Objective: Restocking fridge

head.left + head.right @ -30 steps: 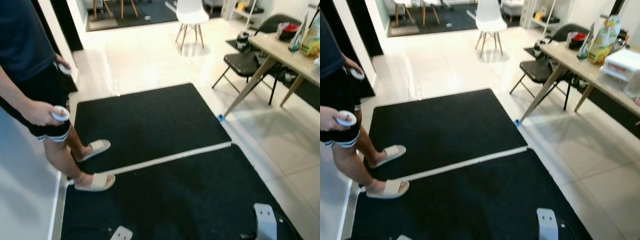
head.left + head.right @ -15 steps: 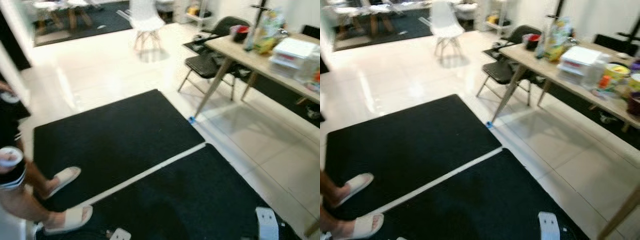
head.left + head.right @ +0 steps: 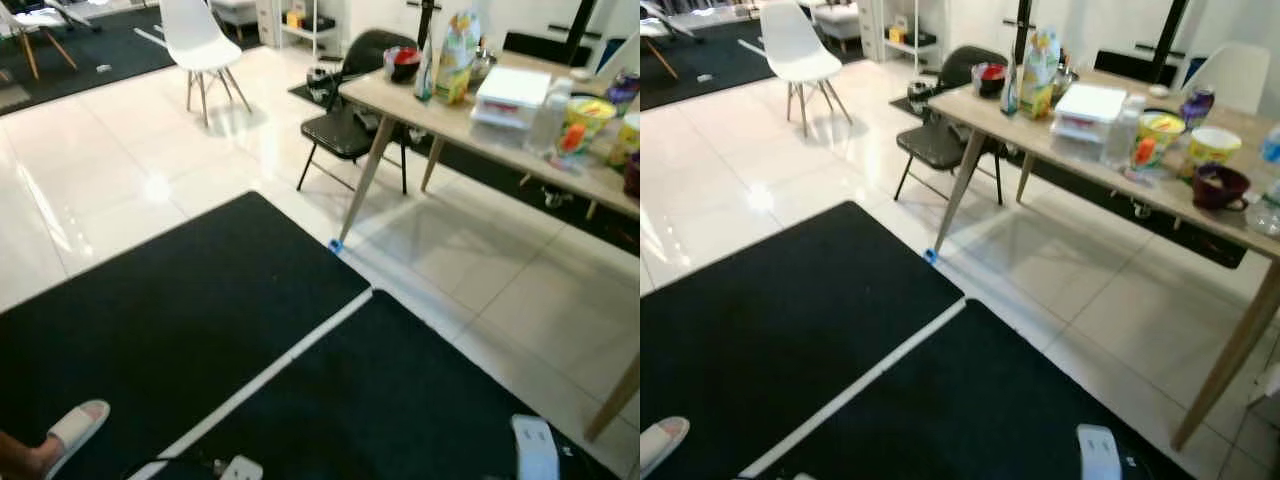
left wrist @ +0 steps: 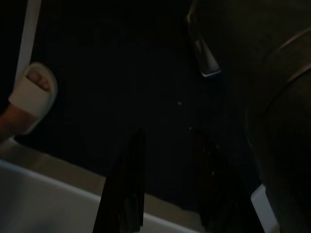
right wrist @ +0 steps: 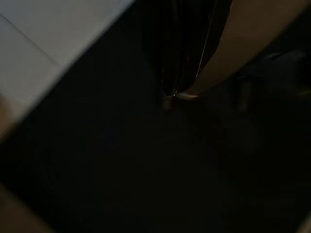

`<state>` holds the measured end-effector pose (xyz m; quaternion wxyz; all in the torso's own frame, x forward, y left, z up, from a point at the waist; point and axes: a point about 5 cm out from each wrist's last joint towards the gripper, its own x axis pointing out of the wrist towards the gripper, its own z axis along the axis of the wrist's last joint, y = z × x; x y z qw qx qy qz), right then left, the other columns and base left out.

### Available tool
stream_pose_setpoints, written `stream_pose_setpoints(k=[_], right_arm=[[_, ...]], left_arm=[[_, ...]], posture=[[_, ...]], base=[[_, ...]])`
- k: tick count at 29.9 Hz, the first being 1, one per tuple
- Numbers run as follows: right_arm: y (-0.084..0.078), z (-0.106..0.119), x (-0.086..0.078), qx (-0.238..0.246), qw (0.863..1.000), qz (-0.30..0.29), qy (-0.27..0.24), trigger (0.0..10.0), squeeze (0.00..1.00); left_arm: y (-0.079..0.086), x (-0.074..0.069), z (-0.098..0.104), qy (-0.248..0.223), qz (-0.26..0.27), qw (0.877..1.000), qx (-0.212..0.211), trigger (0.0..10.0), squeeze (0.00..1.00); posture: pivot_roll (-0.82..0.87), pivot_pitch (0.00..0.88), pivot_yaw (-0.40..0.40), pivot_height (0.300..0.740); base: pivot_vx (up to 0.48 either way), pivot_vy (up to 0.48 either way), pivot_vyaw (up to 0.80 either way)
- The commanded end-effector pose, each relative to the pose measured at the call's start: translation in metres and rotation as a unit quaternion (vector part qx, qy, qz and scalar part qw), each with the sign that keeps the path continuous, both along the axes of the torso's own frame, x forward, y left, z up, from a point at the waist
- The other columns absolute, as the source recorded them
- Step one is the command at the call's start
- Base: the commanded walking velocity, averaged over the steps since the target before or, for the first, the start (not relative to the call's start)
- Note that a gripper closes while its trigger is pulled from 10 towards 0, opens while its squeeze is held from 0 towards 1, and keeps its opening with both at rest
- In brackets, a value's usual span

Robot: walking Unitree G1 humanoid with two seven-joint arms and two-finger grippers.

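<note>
A long wooden table [image 3: 975, 103] stands ahead on the right. On it are a snack bag [image 3: 1040, 58], a stack of white boxes [image 3: 1089, 110], a red bowl [image 3: 990, 73], paper cups [image 3: 1208, 146] and a dark mug [image 3: 1218, 186]. My left gripper [image 4: 167, 194] hangs low over the black mat, open, with nothing between its fingers [image 4: 124, 194]. The right wrist view is very dark, with black mat and a strip of pale floor. Silver parts of my right arm [image 3: 535, 450] show at the bottom edge.
Two black mats [image 3: 790, 320] with a white strip [image 3: 860, 385] between them cover the floor before me. A black folding chair [image 3: 945, 140] sits at the table's far end, a white chair [image 3: 795, 50] beyond. A person's sandalled foot [image 3: 70, 428] is at my left.
The whole view has swung to the right. The person has slid off the left edge, only a foot left showing, and the table has come nearer the middle.
</note>
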<state>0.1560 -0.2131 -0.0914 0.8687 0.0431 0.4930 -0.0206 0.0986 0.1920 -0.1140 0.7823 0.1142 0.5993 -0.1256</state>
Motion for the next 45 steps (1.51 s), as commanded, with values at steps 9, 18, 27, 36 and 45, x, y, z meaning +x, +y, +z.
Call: stream_pose_setpoints(k=[9, 18, 27, 36, 45], right_arm=[[-0.0098, -0.0006, -0.0059, -0.017, 1.000, -0.006, 0.011, 10.0, 0.00], [-0.0087, 0.0011, -0.0005, -0.017, 1.000, -0.002, 0.009, 10.0, 0.00], [-0.0045, 0.0007, 0.0008, -0.014, 1.000, 0.005, 0.011, 10.0, 0.00], [-0.0030, -0.0003, -0.0008, -0.011, 1.000, -0.001, 0.013, 10.0, 0.00], [-0.0016, -0.0010, -0.0016, -0.010, 1.000, -0.001, 0.014, 10.0, 0.00]], left_arm=[[-0.0161, 0.0429, 0.0119, -0.086, -0.003, 0.996, -0.031, 10.0, 0.00], [-0.0144, 0.0472, 0.0135, -0.091, -0.004, 0.995, -0.028, 10.0, 0.00], [-0.0132, 0.0466, 0.0135, -0.091, -0.004, 0.995, -0.028, 10.0, 0.00], [-0.0128, 0.0451, 0.0130, -0.089, -0.001, 0.996, -0.028, 10.0, 0.00], [-0.0138, 0.0445, 0.0127, -0.089, 0.002, 0.996, -0.030, 10.0, 0.00]], posture=[[-0.03, 0.000, -0.014, 0.740], [-0.02, 0.000, -0.019, 0.740], [-0.02, 0.000, -0.017, 0.740], [-0.02, 0.000, -0.013, 0.740], [-0.02, 0.000, -0.016, 0.740]], base=[[0.286, 0.000, 0.00], [0.286, 0.000, 0.00], [0.283, 0.000, -0.51], [0.286, 0.000, -0.34], [0.283, 0.000, 0.00]])
